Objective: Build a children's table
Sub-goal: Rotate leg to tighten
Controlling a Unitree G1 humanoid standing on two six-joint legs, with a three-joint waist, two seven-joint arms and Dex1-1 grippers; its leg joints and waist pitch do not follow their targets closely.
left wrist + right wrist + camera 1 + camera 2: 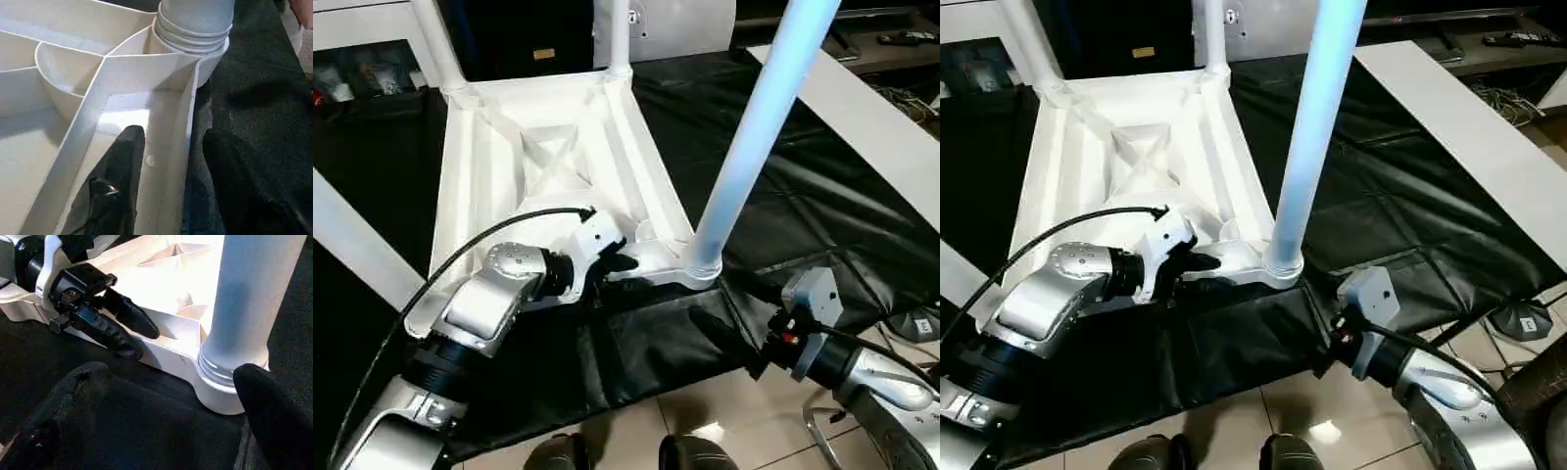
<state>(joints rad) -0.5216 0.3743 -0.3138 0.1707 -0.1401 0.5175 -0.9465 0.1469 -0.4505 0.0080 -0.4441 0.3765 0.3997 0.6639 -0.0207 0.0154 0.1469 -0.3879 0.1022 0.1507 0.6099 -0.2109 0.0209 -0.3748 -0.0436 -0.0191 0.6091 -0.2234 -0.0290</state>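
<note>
At counter near edge: table top inverted, rim straddled by left fingers.
Near-right socket: leg seated upright.
Right fingers: held wide, empty.

Black-covered work surface bearing the inverted white plastic children's table, ribbed underside up; tiled floor below its near edge.

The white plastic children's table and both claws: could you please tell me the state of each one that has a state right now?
White plastic rectangular table top: upside down on the black cover, ribbed underside up.
Near white cylindrical leg: upright, seated in its corner socket.
Two far white legs: upright in far corners.
Left claw: straddling the top's near rim, one finger inside, one outside.
Right claw: open, holding nothing, low by the near leg's base.
</note>
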